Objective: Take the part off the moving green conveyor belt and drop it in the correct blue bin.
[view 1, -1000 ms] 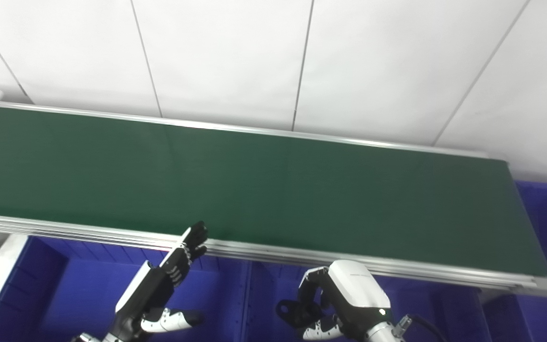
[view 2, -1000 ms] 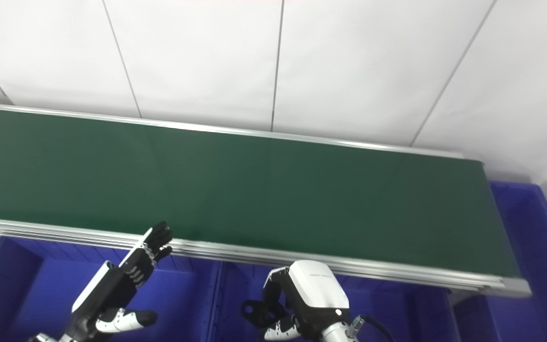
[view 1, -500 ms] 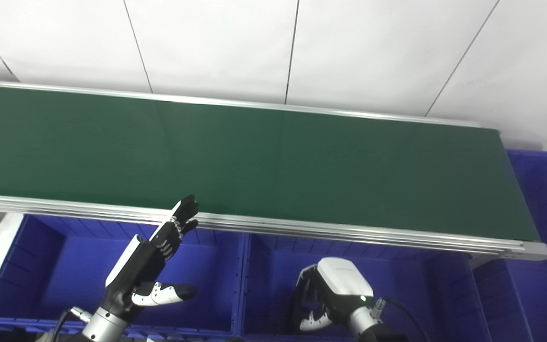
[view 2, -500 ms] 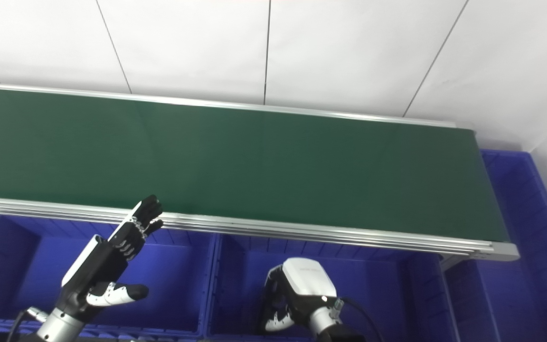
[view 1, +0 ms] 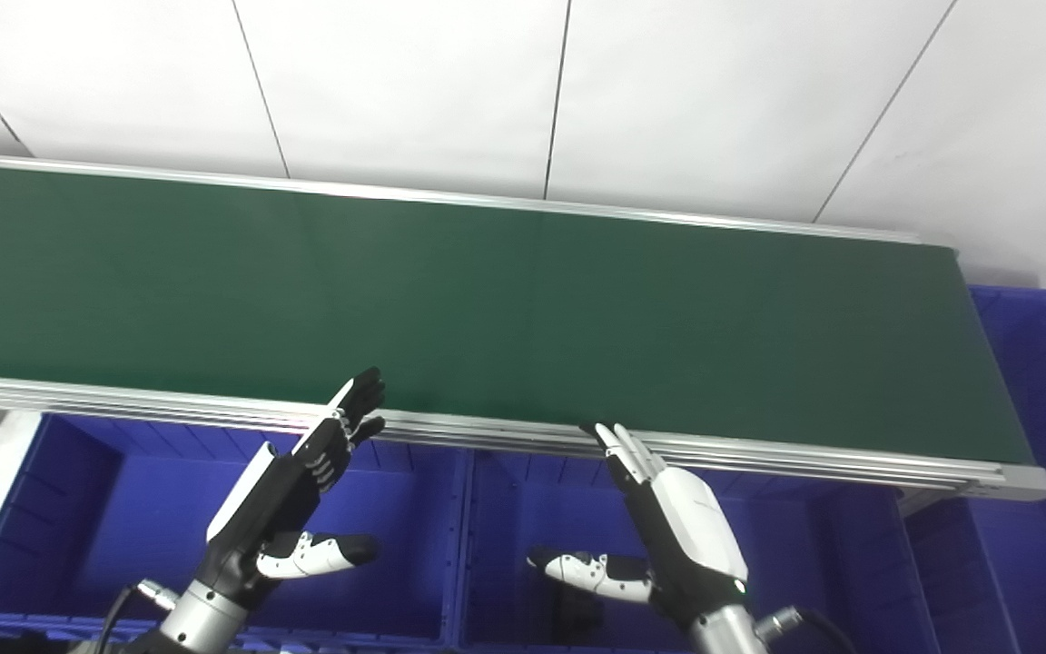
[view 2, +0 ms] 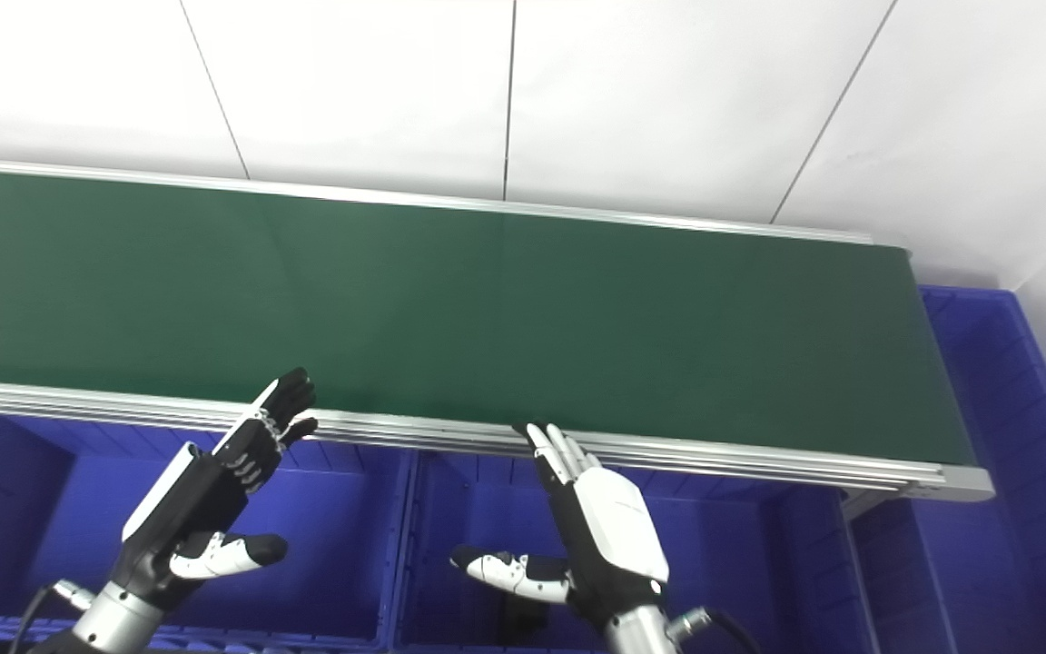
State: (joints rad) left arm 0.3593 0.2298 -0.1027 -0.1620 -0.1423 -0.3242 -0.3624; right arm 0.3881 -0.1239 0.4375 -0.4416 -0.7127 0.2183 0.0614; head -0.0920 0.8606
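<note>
- I am seeing no words to read anywhere.
- My right hand point(view 1: 673, 531), curled up before, is now spreading wide, holding nothing.
- My left hand point(view 1: 291, 504) is staying spread wide and empty by the green belt point(view 1: 523, 318).

The conveyor belt point(view 1: 523, 318) lies bare ahead; its aluminium rail point(view 1: 487, 434) stands just before both spread hands

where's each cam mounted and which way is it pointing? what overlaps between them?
Left eye view: on the head, looking down and forward at the green conveyor belt; left hand and right hand rise from the bottom edge, open.
Right eye view: on the head beside it, same aim; everything sits slightly further left in the picture.
Shared: belt, both hands, blue bins, white wall.
</note>
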